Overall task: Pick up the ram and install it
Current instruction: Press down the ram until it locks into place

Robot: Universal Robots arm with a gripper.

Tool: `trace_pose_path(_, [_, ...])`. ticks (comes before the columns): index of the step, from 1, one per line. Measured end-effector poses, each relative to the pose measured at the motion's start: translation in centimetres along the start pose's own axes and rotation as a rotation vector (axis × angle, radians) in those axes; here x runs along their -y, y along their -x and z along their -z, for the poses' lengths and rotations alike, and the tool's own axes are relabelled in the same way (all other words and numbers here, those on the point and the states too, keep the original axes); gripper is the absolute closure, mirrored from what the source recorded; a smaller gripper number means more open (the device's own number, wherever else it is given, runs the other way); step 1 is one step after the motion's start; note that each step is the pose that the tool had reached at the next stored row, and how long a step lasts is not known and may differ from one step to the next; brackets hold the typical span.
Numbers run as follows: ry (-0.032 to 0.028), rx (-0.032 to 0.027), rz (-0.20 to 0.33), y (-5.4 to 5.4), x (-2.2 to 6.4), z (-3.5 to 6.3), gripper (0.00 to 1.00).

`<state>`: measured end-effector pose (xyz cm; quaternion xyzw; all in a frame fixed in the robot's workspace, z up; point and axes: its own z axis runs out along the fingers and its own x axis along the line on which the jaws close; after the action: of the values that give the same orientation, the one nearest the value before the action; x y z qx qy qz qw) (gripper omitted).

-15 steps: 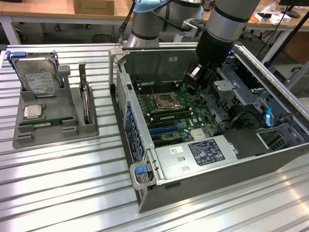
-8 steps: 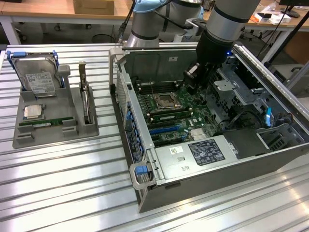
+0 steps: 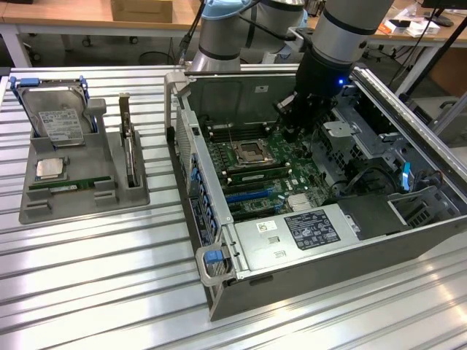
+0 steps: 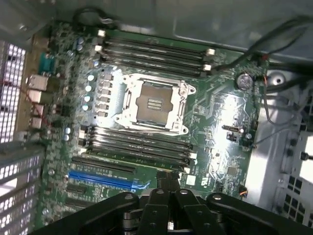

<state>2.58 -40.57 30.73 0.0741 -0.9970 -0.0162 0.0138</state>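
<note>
Exterior view shows the end effector (image 3: 292, 131) low inside the computer case (image 3: 408, 219), over the motherboard (image 3: 292, 182). One ram (image 3: 257, 176) sits in a slot beside the empty socket (image 3: 250, 153). Its fingers look closed together, holding nothing, so the job seems mostly done.

motherboard (image 4: 146, 122) | empty CPU socket (image 4: 155, 106) between memory slots (image 4: 151, 54) | fingers (image 4: 168, 196) closed

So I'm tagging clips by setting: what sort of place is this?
Likely a robotics lab or test workshop: an open computer case with its motherboard exposed sits on a slatted metal table, a parts holder beside it, and wooden workbenches behind.
</note>
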Motion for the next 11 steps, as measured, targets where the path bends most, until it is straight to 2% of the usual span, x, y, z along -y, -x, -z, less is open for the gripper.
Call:
trace_pose_path(6, [0.0035,0.0047,-0.138,0.00,0.00,-0.03,0.89])
trace_pose_path(11, [0.0037,0.0051,-0.149,0.00,0.00,-0.03,0.89])
